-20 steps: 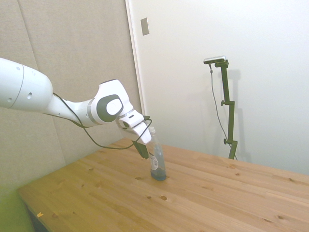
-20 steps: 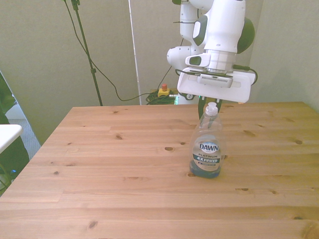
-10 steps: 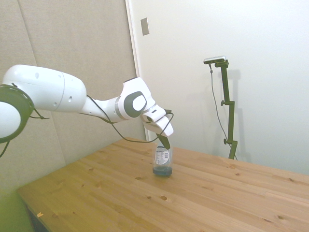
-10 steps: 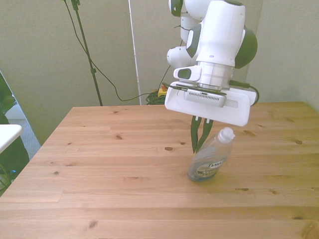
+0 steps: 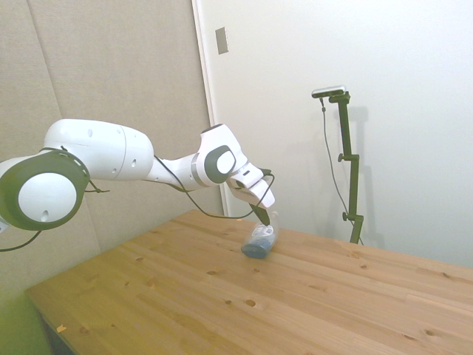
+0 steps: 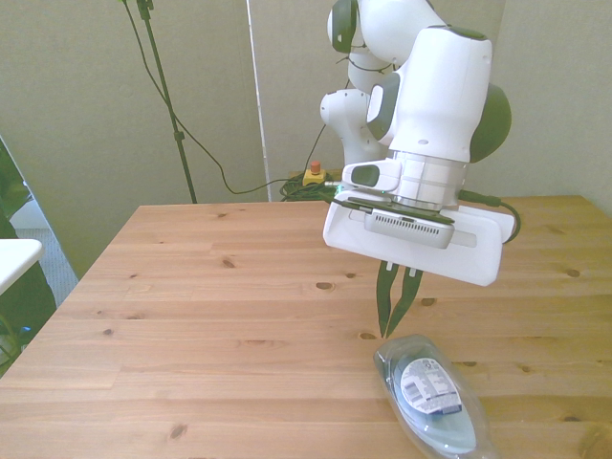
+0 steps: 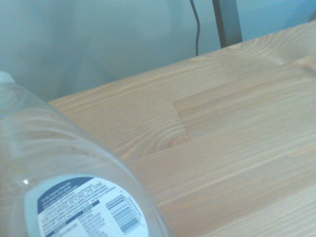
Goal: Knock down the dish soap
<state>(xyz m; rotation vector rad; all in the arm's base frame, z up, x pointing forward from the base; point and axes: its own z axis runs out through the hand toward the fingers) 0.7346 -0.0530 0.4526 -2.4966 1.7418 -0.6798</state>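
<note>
The dish soap (image 6: 432,400) lies flat on the wooden table (image 6: 210,316), back label facing up, blue liquid spread along its clear body. Its cap end runs off the front view's lower edge. In the side view the dish soap (image 5: 259,242) rests on its side under the arm's tip. My gripper (image 6: 395,323) hangs just behind the bottle's base, fingers pressed together and shut on nothing. Its tips sit right at the bottle's edge; contact cannot be told. The gripper (image 5: 264,217) shows slightly above the bottle from the side. Close up, the wrist view shows the bottle (image 7: 59,168).
A white object (image 6: 11,256) pokes in at the front view's left edge, beside the table. Cables and a red button (image 6: 312,170) lie on the floor behind the table. Walls stand close behind the table's far edges.
The bottle went from upright, to leaning, to lying flat on the table. The arm swept forward over where it stood, fingers staying shut.
</note>
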